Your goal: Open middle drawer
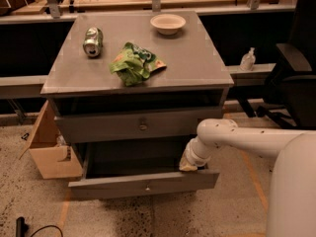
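The middle drawer [123,184] is a wide shallow grey drawer with a small round knob [147,186]. It stands pulled out from the cabinet, and its dark inside shows behind the front. My gripper [188,164] is at the end of the white arm [237,137]. It sits at the top edge of the drawer front near its right end, to the right of the knob. The taller drawer front [140,126] above it is closed. The lowest drawer is hidden under the open one.
On the grey cabinet top [197,63] lie a can [92,41], a green crumpled bag [134,63] and a bowl [168,22]. A cardboard box [49,142] stands on the floor at the left. A black chair [291,78] stands at the right.
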You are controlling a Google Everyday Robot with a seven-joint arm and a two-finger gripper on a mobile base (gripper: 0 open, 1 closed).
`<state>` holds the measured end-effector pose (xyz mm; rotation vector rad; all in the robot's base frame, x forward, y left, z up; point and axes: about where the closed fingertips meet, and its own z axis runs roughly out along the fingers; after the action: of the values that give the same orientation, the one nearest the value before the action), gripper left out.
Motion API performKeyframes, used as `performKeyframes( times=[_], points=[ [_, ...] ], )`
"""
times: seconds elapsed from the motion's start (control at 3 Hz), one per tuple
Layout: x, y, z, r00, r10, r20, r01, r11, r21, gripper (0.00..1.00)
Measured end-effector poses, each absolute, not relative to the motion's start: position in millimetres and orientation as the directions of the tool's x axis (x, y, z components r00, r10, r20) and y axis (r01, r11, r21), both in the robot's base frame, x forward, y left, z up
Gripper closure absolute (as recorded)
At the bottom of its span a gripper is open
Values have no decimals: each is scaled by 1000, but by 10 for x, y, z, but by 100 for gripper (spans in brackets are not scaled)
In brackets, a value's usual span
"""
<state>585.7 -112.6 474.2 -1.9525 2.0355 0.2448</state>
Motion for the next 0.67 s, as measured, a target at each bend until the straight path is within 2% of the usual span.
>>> performKeyframes(
  times=[0.33, 0.67],
  points=[
    [6056, -1170, 4681, -6, -949, -317, -987, 57, -151, 100],
    [6167, -1153, 4561, 24, -950, -311, -983, 34, -181, 100]
  ],
)
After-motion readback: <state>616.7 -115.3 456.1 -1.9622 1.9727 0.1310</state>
